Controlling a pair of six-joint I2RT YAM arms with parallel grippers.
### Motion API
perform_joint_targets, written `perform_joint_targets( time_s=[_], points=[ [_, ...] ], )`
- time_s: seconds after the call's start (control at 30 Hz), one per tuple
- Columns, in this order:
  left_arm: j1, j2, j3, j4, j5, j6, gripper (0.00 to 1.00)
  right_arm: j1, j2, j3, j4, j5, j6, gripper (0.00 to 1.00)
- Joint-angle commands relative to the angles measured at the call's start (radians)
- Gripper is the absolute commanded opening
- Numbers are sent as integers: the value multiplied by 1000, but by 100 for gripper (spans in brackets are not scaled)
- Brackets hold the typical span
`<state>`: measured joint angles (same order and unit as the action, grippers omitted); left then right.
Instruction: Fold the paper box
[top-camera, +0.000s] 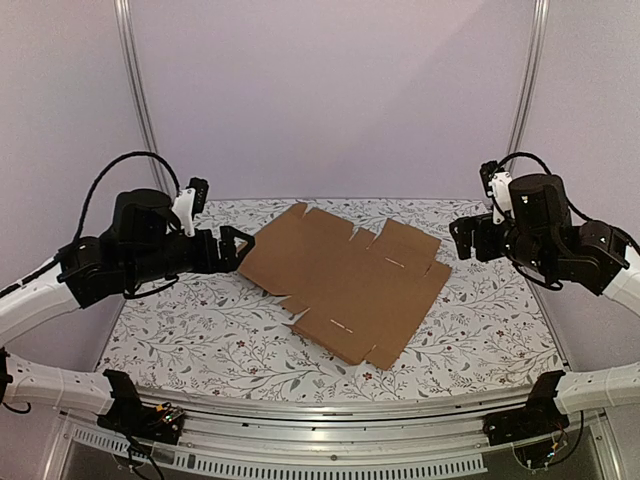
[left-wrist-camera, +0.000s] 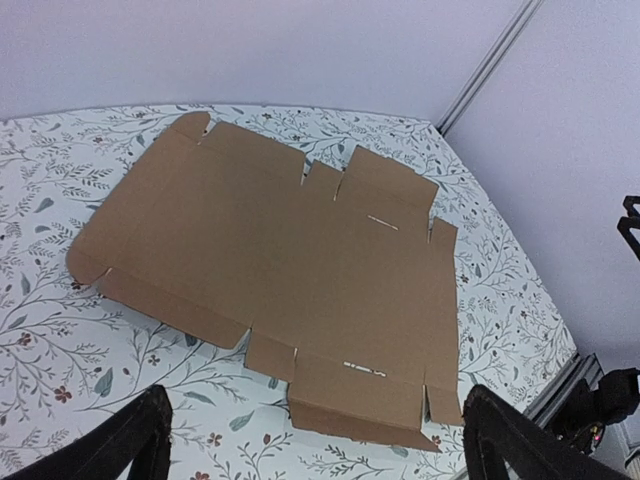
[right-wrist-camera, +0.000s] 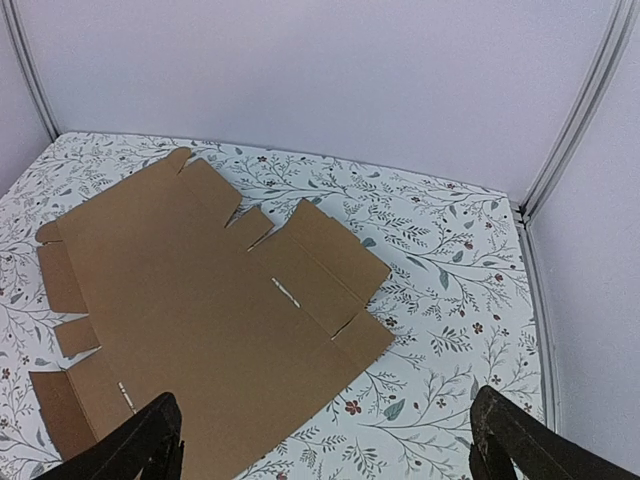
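Lying flat and fully unfolded in the middle of the surface (top-camera: 200, 340), the paper box (top-camera: 345, 285) shows in the top view with no flap raised; the left end effector (top-camera: 235, 248) hovers just beside its left edge and the right end effector (top-camera: 462, 238) hangs near its right edge; both are wide and hold nothing; I judge that folding is not yet begun and the step in hand is the approach.

From the left wrist the box (left-wrist-camera: 270, 260) lies ahead and below, its creases and small slots plain to see; the dark fingers (left-wrist-camera: 140, 440) stand far apart at the bottom corners.

From the right wrist the same sheet (right-wrist-camera: 200, 300) reaches to the lower left; these fingers (right-wrist-camera: 510, 440) are spread too, with nothing between them.

The next move calls, I think, for slipping one finger under a side flap, which lies flush on the surface, while the other arm presses the middle panel so the sheet does not slide.
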<state>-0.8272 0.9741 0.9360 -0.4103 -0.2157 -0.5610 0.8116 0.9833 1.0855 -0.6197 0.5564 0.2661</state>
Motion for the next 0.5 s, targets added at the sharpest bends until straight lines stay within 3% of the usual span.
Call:
perform_joint_targets(
  time_s=[0.0,0.17,0.47],
  points=[
    [16,13,10,-24,8,-31,100,7,-20,-41,-54,60,21,99],
    [24,16,-12,-6,10,-76,100,7,-8,-33,-87,59,-50,99],
    [80,77,-95,111,103,-324,100,7,-3,-39,-113,40,-96,99]
  ],
)
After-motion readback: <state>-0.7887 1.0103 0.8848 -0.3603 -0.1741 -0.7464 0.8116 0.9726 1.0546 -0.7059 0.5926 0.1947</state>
